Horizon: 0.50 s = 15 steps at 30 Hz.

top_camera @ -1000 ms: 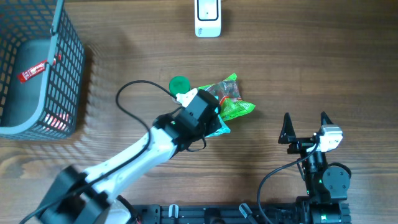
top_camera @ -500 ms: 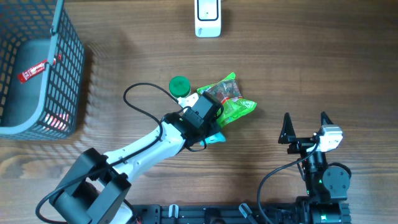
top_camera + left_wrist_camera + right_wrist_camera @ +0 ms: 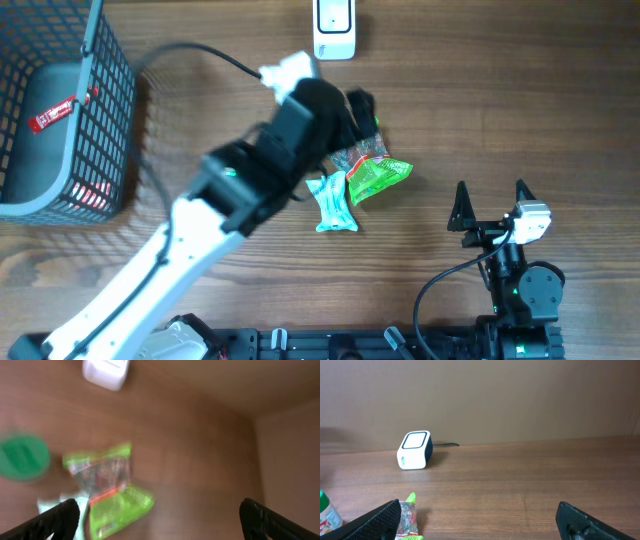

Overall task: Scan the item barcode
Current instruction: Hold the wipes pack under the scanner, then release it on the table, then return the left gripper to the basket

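The table (image 3: 520,100) was matt, grained wood; the green packet (image 3: 378,176) glossy crinkled plastic; the scanner (image 3: 334,30) at twelve o'clock smooth plastic.

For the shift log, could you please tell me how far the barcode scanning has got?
Done: nothing visibly scanned. In hand: nothing; the left claw hangs open above the green snack packet and pale teal packet, and the right claw sits open, apart. Left: pick an item and show its barcode to the white scanner.

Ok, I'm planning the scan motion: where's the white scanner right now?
Overhead, the white scanner sits at the far middle edge of the table, beyond the green snack packet; nothing is touching it.
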Available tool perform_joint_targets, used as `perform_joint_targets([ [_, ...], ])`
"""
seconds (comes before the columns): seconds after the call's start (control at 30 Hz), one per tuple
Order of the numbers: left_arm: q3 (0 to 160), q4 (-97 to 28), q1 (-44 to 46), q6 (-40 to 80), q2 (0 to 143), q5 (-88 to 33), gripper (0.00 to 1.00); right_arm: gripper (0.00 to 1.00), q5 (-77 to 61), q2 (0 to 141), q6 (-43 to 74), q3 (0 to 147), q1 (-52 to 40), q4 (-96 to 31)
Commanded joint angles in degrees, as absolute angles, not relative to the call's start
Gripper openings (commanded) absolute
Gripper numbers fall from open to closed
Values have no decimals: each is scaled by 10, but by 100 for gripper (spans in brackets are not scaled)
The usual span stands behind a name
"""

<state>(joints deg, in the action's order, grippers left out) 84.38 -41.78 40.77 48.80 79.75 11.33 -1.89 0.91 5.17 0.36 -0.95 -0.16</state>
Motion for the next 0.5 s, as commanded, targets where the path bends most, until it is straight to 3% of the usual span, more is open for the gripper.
perform_joint_targets([
  [0.0, 962, -469, 321, 451, 788, 204, 100, 100, -26, 10, 60, 3, -8, 0],
  [0.2, 1014, -494, 115, 512, 788, 143, 100, 100, -27, 10, 60, 3, -8, 0],
  [0.33, 1014, -500, -109, 577, 802, -51, 100, 100, -27, 10, 60, 3, -8, 0],
  [0.47, 1014, -491, -257, 577, 820, -145, 100, 100, -27, 10, 60, 3, -8, 0],
])
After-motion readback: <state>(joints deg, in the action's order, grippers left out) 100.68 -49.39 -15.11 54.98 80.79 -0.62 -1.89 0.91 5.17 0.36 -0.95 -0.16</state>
